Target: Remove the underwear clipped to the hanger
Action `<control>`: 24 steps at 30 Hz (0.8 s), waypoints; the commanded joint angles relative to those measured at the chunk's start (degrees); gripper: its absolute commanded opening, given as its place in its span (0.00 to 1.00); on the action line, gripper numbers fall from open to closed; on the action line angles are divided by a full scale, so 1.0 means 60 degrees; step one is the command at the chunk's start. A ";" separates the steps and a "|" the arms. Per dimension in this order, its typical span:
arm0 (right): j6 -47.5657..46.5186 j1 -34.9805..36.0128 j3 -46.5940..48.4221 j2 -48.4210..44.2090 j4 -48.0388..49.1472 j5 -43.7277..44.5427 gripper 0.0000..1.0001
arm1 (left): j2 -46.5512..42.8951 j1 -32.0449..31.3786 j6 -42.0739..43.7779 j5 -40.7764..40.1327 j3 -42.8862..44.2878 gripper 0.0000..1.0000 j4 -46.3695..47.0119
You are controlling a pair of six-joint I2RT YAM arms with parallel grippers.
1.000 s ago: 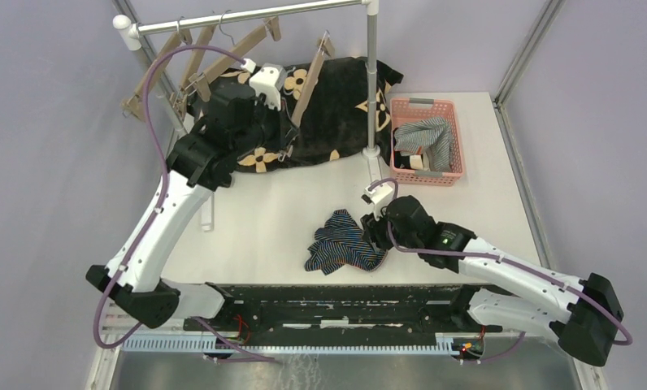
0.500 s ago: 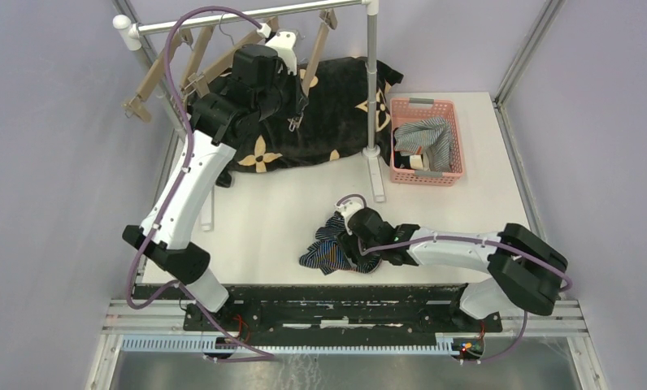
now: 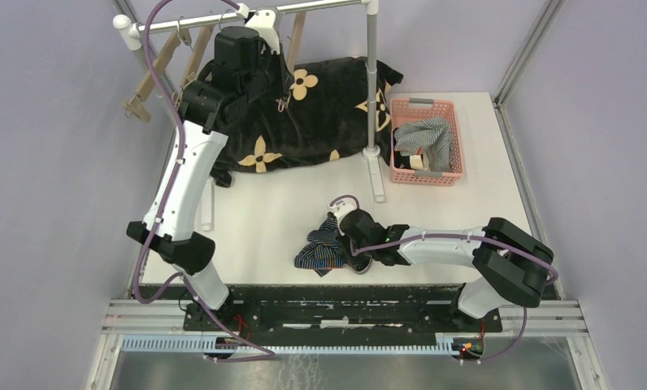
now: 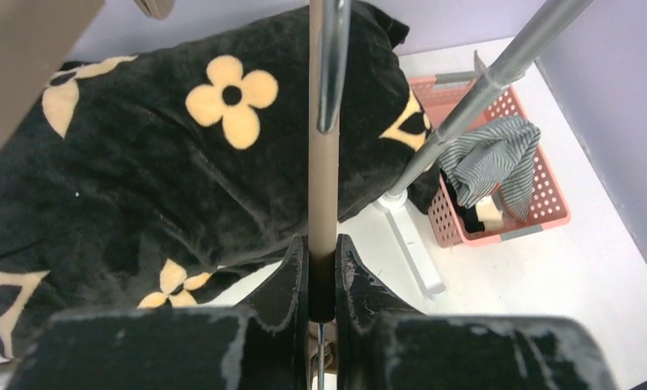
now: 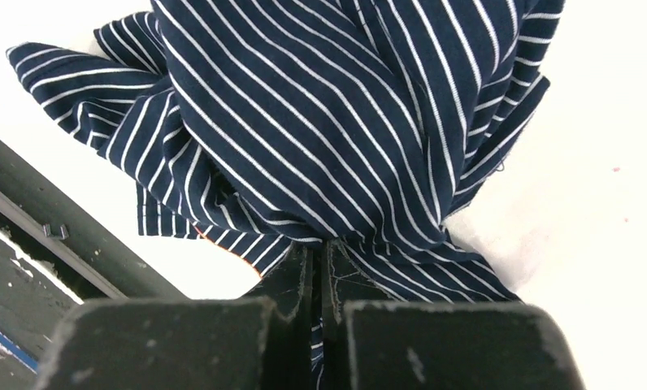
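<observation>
Briefs (image 5: 320,122), soft navy cloth with thin white stripes, lie crumpled near the front edge of the white table (image 3: 271,203); right gripper (image 5: 318,255) pinches a bunched fold. They look light and limp, sure to drape. Left gripper (image 4: 322,256) clamps the tan wooden hanger bar (image 4: 323,179).

The left gripper (image 4: 322,253) is clamped on a tan hanger bar (image 4: 323,162) that runs straight up the middle of the view, with a grey metal piece (image 4: 334,65) overlapping the bar near the top. Behind the bar lies a black cloth (image 4: 166,179) with tan flowers. To the right, a grey pole (image 4: 487,77) slants down to the white table (image 4: 548,301), and just beside it stands a pink basket (image 4: 549,207) with striped briefs (image 4: 491,158) draped over something black.
</observation>
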 commanded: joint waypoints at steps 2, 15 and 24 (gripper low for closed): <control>-0.0118 0.0149 0.0165 -0.1409 -0.0801 0.1227 0.01 | 0.0126 0.0339 0.0032 0.0581 0.0578 0.03 0.1034; -0.0201 0.0149 0.0188 -0.4837 -0.2116 0.4304 0.01 | 0.0323 0.0785 -0.0231 0.1077 0.0177 0.03 0.1963; -0.0251 0.0148 0.0268 -0.5786 -0.2819 0.5956 0.01 | -0.0253 0.0810 -0.0456 0.0782 -0.0519 0.03 0.2858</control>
